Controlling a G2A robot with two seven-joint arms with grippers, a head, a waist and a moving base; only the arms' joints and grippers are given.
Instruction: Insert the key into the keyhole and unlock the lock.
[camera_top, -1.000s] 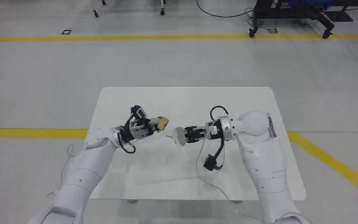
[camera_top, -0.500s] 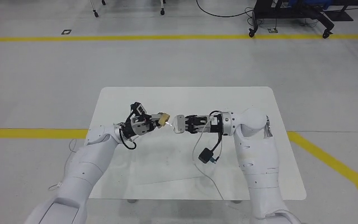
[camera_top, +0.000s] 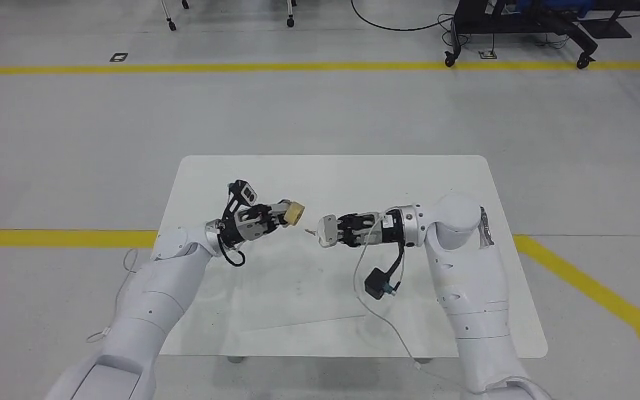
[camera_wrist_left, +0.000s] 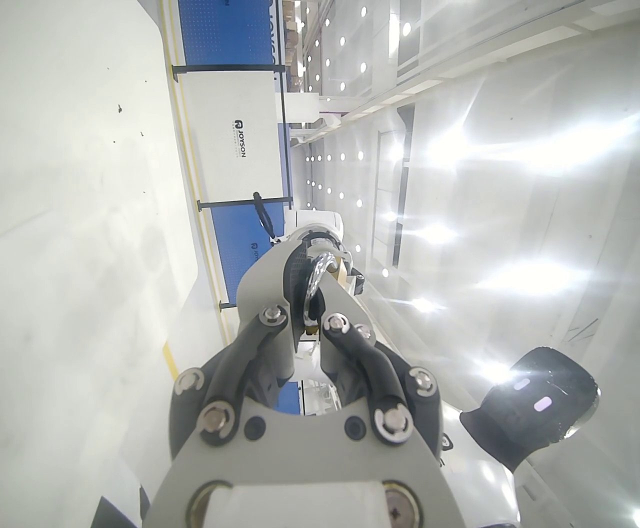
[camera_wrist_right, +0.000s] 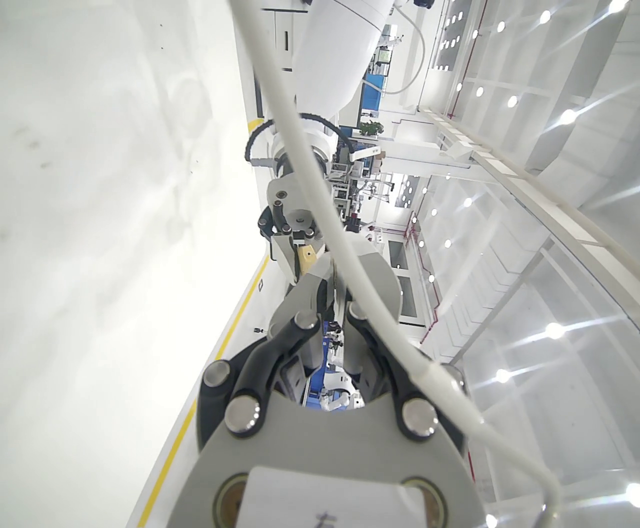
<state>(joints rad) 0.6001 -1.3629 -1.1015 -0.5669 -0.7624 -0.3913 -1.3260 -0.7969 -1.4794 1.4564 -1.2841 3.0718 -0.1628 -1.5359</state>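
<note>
The right gripper (camera_wrist_right: 334, 274), its fingers pressed together on the thin key (camera_wrist_right: 335, 290), points at the left gripper (camera_wrist_right: 299, 254) just beyond, which clamps the tan lock (camera_wrist_right: 306, 259). A white cable (camera_wrist_right: 295, 150) crosses diagonally in front, and the white table (camera_wrist_right: 100, 200) lies alongside.

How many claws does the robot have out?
2. The left claw holds the brass lock above the table's middle; the right claw, gripping the key, faces it across a small gap.

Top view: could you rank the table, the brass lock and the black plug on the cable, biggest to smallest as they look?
Largest: the table. Then the lock and the black plug, which look alike; I won't rank them.
</note>
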